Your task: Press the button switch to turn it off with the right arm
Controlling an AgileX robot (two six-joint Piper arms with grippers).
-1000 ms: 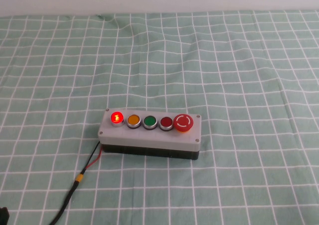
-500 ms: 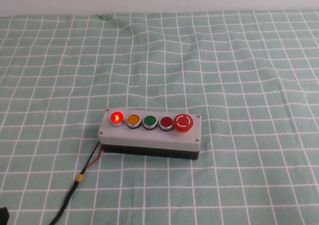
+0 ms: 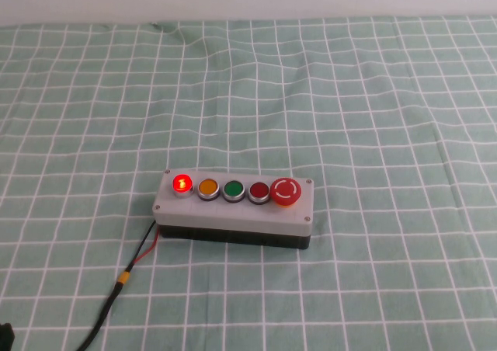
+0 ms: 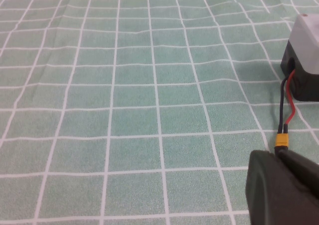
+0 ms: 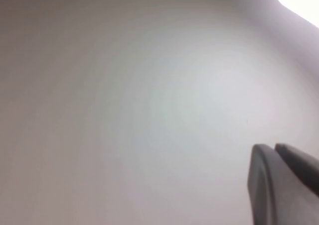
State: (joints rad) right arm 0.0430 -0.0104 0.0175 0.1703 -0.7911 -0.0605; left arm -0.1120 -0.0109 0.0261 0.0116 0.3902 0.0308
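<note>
From the high view, a grey rectangular control box with a black base (image 3: 233,211) sits on the green cloth with a white grid (image 3: 373,102) that covers the table, a little left of centre and toward the near side. Five buttons run along its top. At the box's left end is the button switch (image 3: 181,184), a small round bright-red raised button with a silver collar, glowing, with a pale mark lit on its face. Next to it, in order, come a round amber button (image 3: 207,187), a round green button (image 3: 232,189), a darker red flush button (image 3: 258,189) and a big red mushroom-head button (image 3: 285,191) at the right end. A black and red cable with a yellow connector (image 3: 124,277) leaves the box's left end and runs toward the near edge. Only the dark tip of the left gripper appears here, at the bottom left corner.

The left wrist view shows more clearly what the high view barely shows: the left gripper (image 4: 281,187), a dark blurred shape low over the cloth, just beside the cable's connector, with the box's corner near it. It is clenched on nothing.

The right wrist view shows only a blank pale surface and the right gripper (image 5: 284,182) as a dark blurred edge; it is clenched on nothing, and the switch is out of its sight
</note>
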